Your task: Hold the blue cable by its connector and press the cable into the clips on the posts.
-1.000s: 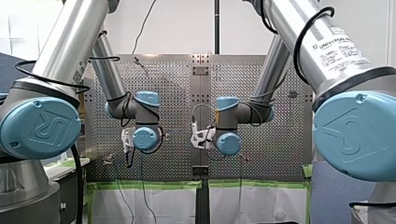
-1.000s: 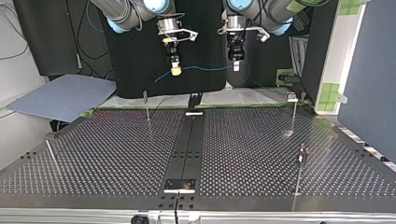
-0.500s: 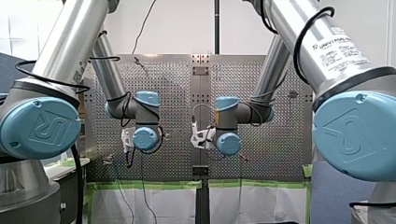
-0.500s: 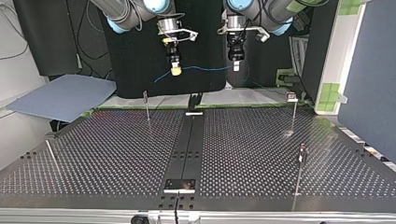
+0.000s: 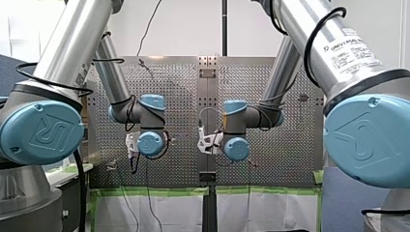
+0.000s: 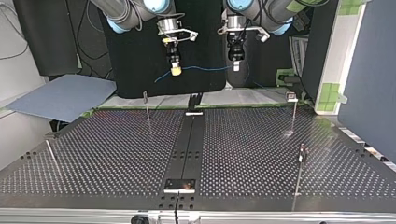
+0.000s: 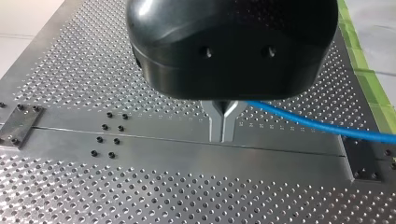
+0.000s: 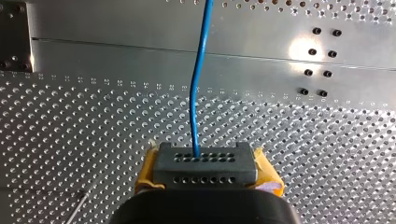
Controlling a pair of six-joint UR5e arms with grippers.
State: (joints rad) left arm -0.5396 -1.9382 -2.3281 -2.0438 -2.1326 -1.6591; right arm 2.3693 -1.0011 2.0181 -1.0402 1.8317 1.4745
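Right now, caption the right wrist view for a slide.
Right gripper clamps dark rectangular connector; thin blue cable runs ahead over perforated metal table.

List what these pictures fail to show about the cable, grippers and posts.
- Where the blue cable meets my left gripper: left wrist view, its black housing covers the spot.
- The post clips: top view, too small to read whether open.
- Either arm's grip: front view, the blue wrist joints block it.

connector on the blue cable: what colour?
Dark grey connector, two rows of small holes, blue cable plugged in. Best in right wrist view.
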